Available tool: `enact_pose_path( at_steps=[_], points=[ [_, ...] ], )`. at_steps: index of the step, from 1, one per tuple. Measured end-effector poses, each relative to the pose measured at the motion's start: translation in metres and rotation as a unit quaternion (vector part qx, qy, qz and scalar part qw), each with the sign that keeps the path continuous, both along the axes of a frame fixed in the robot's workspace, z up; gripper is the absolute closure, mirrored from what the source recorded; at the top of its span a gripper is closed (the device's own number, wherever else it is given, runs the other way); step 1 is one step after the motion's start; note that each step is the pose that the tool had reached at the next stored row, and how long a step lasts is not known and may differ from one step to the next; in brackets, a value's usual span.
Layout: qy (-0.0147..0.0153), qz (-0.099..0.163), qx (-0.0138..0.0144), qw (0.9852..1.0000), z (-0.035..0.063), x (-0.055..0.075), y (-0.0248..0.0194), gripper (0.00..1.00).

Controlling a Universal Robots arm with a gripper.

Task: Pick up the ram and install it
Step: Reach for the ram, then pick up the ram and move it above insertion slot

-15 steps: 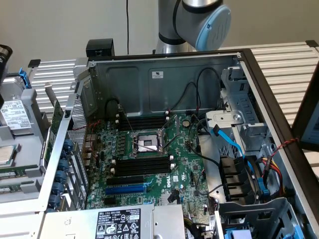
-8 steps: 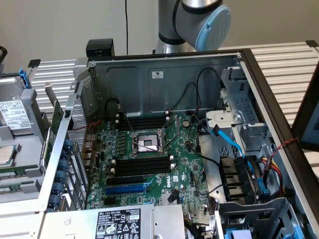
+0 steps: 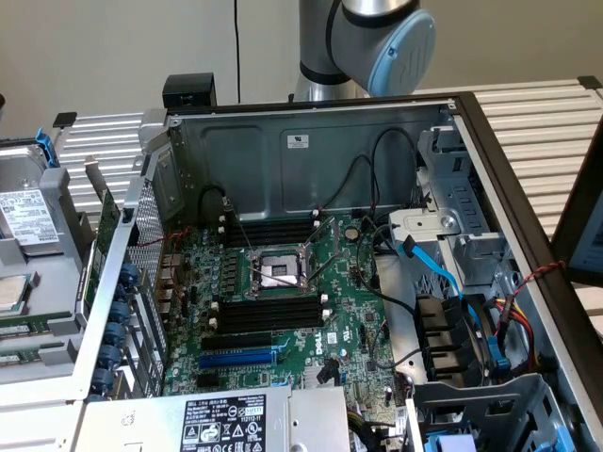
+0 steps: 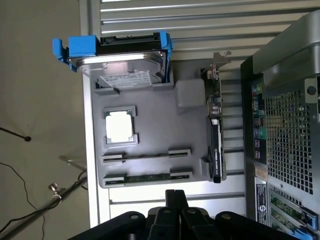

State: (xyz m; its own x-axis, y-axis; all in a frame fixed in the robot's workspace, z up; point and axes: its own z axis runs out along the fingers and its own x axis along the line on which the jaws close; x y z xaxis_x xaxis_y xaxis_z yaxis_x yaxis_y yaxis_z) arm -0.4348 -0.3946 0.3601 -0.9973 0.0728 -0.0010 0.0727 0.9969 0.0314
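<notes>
My hand (image 4: 176, 196), closed and empty, hovers near the ram (image 4: 147, 177), which lies untouched in the gray tray (image 4: 192, 130) beside the open computer case (image 3: 245, 160), on the exterior view's left; pickup and installation both remain outstanding.

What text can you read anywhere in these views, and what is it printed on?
"DELL", probably, sideways in white on the large green motherboard.
Too small to read: the white sticker on the grey metal case wall.
Too small to read: the black-and-white label on the silver power supply.
Blurred, unreadable: the white label on the blue-framed hard drive.
</notes>
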Motion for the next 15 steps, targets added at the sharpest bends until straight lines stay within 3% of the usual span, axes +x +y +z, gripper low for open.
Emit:
enact_pose_path(
  at_steps=[8, 15],
  points=[
    [0.0009, 0.000, 0.0000, 1.0000, -0.0009, -0.011, 0.0047, 0.89],
    [0.0009, 0.000, 0.0003, 1.0000, -0.0011, -0.016, 0.0049, 0.89]
  ],
)
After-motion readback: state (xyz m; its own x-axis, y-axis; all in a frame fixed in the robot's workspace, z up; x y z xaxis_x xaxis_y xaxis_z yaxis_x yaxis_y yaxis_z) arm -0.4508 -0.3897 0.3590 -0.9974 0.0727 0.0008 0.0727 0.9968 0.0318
